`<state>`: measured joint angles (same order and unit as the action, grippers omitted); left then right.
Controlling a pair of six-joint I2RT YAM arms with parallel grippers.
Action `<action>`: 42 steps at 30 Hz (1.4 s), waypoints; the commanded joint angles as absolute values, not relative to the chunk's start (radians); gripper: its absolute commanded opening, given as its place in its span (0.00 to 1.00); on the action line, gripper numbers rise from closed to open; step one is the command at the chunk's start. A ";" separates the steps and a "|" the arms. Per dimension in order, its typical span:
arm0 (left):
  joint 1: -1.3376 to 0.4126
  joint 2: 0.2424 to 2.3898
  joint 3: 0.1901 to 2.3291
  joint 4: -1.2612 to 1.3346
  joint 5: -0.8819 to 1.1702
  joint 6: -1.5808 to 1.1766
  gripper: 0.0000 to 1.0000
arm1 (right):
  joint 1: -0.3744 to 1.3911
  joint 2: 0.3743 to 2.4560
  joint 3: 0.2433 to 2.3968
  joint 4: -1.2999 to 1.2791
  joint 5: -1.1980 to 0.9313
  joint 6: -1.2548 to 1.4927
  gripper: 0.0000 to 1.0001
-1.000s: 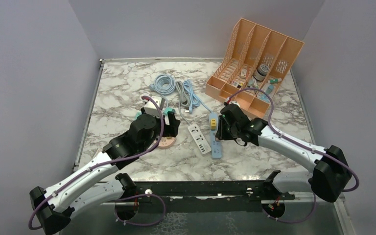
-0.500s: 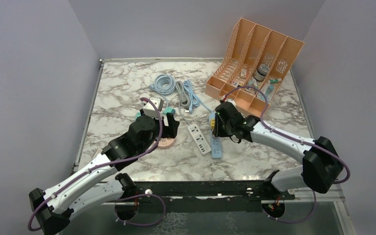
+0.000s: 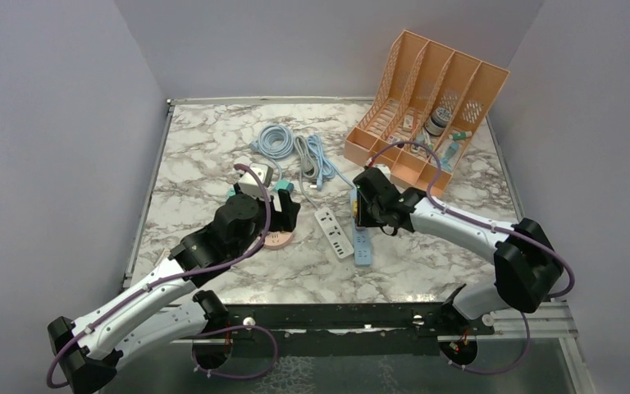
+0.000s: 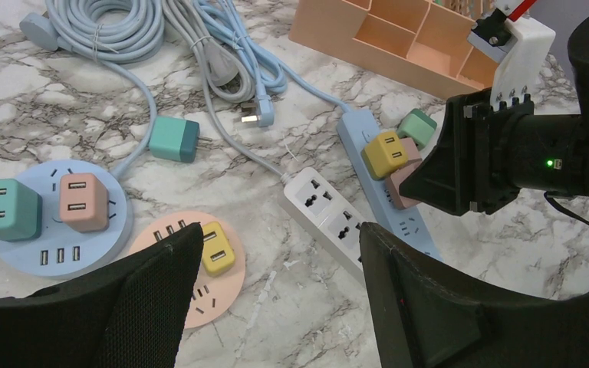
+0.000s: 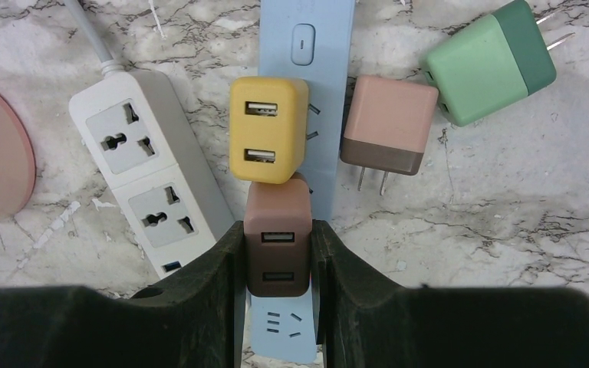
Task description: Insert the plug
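1. Two arms reach over the marble table (image 3: pixel 205 139). The right gripper (image 5: pixel 278 264) is clenched on a brown plug (image 5: pixel 278 241), with one finger pressed on each side of it. The face of the plug with the USB ports is turned to the wrist camera.
2. The brown plug stands over the blue power strip (image 5: pixel 307 46), which runs straight ahead from between the fingers. Its body hides the pins, so one cannot tell if they are already in the holes of the strip.
3. Directly ahead of the fingertips, a yellow charger (image 5: pixel 268 130) sits on the same strip and touches the brown plug.
4. Ahead and to one side, a pink charger (image 5: pixel 387 126) lies flat on the table just beside the strip, its pins pointing back toward the gripper. Beyond it lies a green charger (image 5: pixel 491 61), its pins pointing away.
5. On the other side of the fingers, a white power strip (image 5: pixel 149 176) lies near the blue one, at a slant.
6. The left gripper (image 4: pixel 280 234) is released: its fingers stand wide apart with nothing between them.
7. Under one of its fingers is a round pink socket (image 4: pixel 222 299) that carries a small yellow cube (image 4: pixel 218 247). Beside that is a round blue socket (image 4: pixel 54 253) with a teal charger (image 4: pixel 6 208) and a peach charger (image 4: pixel 84 201) on it.
8. Far ahead of the left gripper lie coiled cables (image 4: pixel 107 31) and an orange organizer (image 4: pixel 399 38).
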<state>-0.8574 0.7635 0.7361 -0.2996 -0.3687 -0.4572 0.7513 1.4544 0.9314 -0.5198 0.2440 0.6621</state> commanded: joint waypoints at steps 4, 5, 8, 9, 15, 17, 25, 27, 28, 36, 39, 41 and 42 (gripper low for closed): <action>-0.853 0.716 0.716 -0.275 -0.413 -0.465 0.77 | 0.757 1.521 0.988 -0.603 0.281 0.675 0.01; -0.854 0.714 0.715 -0.275 -0.413 -0.464 0.77 | 0.760 1.531 0.995 -0.611 0.287 0.676 0.01; -0.854 0.714 0.716 -0.275 -0.417 -0.465 0.77 | 0.787 1.574 1.016 -0.641 0.323 0.681 0.01; -0.854 0.713 0.716 -0.275 -0.417 -0.465 0.77 | 0.803 1.588 1.024 -0.655 0.343 0.684 0.01; -0.854 0.701 0.708 -0.273 -0.430 -0.469 0.77 | 0.839 1.653 1.015 -0.697 0.416 0.726 0.01; -0.854 0.701 0.705 -0.268 -0.429 -0.469 0.77 | 0.839 1.666 1.004 -0.688 0.413 0.725 0.01; -0.853 0.701 0.711 -0.280 -0.437 -0.467 0.77 | 0.839 1.738 0.906 -0.612 0.298 0.730 0.01; -0.853 0.698 0.708 -0.278 -0.436 -0.468 0.77 | 0.839 1.762 0.881 -0.599 0.295 0.749 0.01; -0.854 0.697 0.707 -0.276 -0.436 -0.468 0.77 | 0.839 1.772 0.870 -0.589 0.294 0.757 0.01; -0.854 0.700 0.717 -0.285 -0.443 -0.463 0.77 | 0.883 1.895 0.800 -0.532 0.318 0.829 0.01; -0.854 0.702 0.714 -0.283 -0.445 -0.463 0.77 | 0.890 1.889 0.811 -0.539 0.330 0.849 0.01; -0.854 0.705 0.714 -0.283 -0.442 -0.463 0.77 | 0.890 1.850 0.835 -0.561 0.345 0.854 0.01; -0.853 0.709 0.714 -0.282 -0.442 -0.463 0.77 | 0.890 1.822 0.850 -0.573 0.353 0.852 0.01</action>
